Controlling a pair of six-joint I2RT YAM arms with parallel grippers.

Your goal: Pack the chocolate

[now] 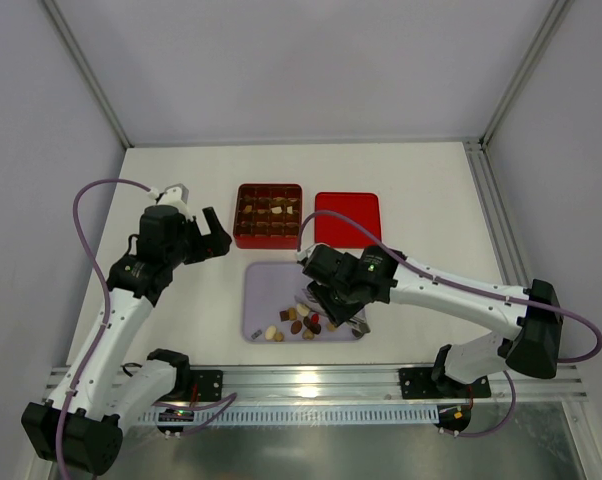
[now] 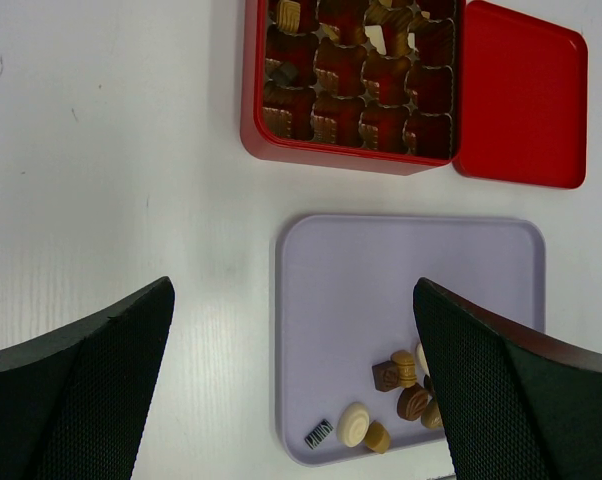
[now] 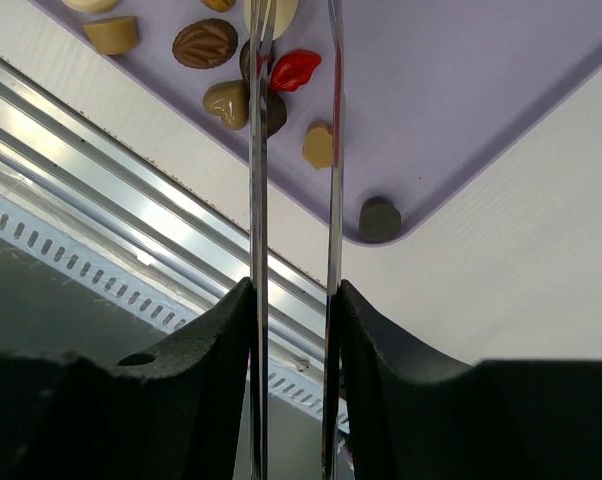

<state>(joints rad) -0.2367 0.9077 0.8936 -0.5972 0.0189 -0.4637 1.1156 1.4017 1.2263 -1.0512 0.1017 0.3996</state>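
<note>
The right gripper (image 3: 293, 300) is clamping a pair of metal tweezers (image 3: 258, 200), its jaws part open and the two blades standing apart. The blades are reaching over the chocolate (image 1: 299, 322), which is lying loose along the near part of the lilac tray (image 1: 271, 280), with a red piece and a tan one showing between them. More pieces are sitting in the red box (image 1: 268, 214) farther back, with its lid (image 1: 347, 219) lying just to the right. The left gripper (image 1: 213, 235) is hanging at the tray's far left with its jaws spread wide, holding nothing and well apart from the loose sweets.

A white table (image 1: 181, 190) stands between pale grey walls (image 1: 281, 60) (aluminium rail (image 1: 311, 381) in front).
</note>
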